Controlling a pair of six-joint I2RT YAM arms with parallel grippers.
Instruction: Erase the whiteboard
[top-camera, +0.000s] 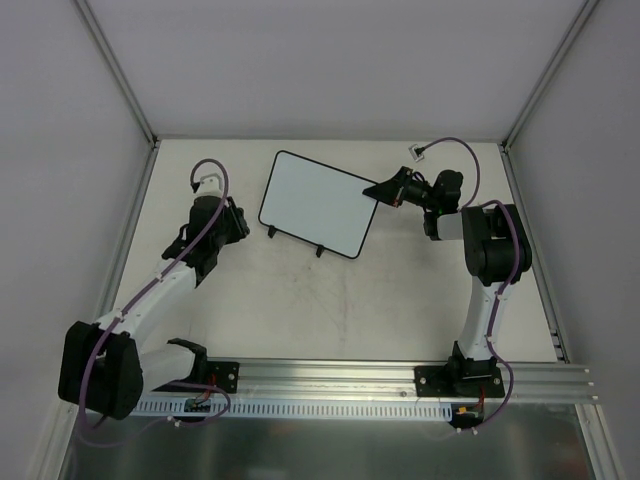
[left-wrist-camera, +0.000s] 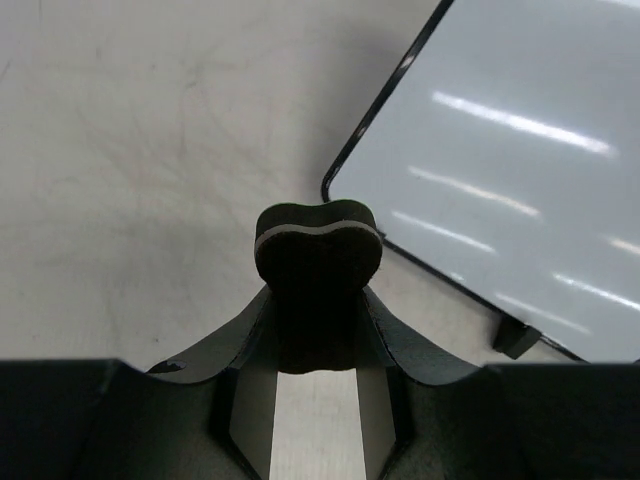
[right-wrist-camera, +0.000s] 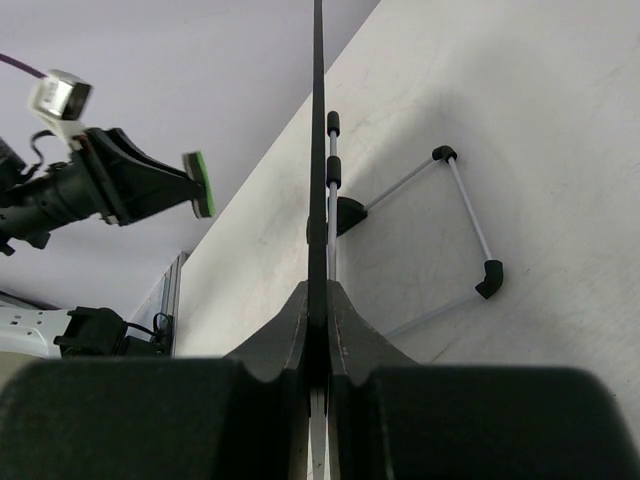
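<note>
My right pincer (right-wrist-camera: 318, 335) is pressed together on the right edge of the whiteboard (top-camera: 318, 203). The board stands tilted on its two black feet (top-camera: 320, 250) near the middle of the table (top-camera: 300, 310), with a wire stand (right-wrist-camera: 460, 230) behind it. My left pincer (left-wrist-camera: 318, 330) pinches a dark eraser (left-wrist-camera: 318, 250) by its sides, with the pad end pointing away from the wrist. The eraser is near the board's lower left corner and apart from its face, which shows only light streaks in the left wrist view.
</note>
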